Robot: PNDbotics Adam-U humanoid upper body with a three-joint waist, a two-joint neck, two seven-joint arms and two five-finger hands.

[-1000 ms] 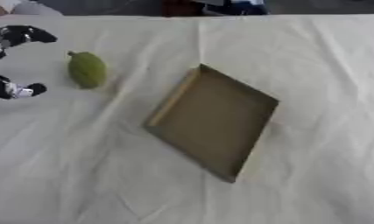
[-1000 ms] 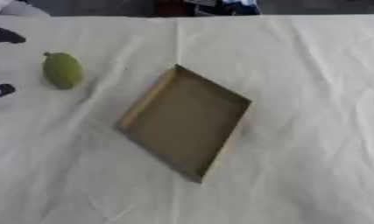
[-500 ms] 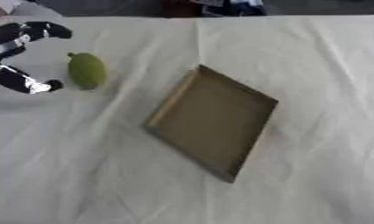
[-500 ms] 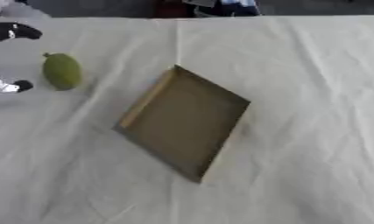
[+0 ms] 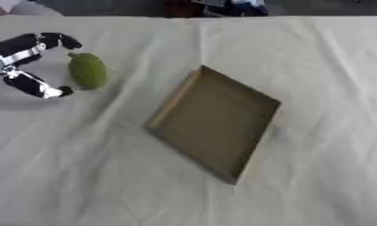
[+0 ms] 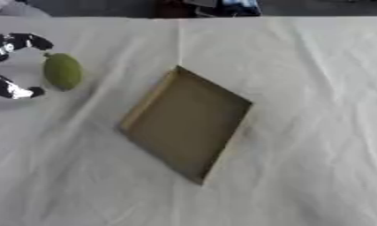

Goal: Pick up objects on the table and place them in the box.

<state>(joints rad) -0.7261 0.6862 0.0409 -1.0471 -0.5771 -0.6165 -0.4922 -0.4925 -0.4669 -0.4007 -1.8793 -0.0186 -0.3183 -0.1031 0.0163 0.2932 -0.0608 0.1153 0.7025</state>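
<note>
- My left hand (image 5: 25, 62) is cut off at the frame's 9 o'clock edge, spread wide, flanking the green fruit (image 5: 88, 70).
- It has moved closer since before.
- The fruit lies at 10 o'clock from the box (image 5: 214, 121).

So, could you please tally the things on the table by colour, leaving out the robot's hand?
Green: 1, the fruit
Brown: 1, the box
Total: 2
</note>
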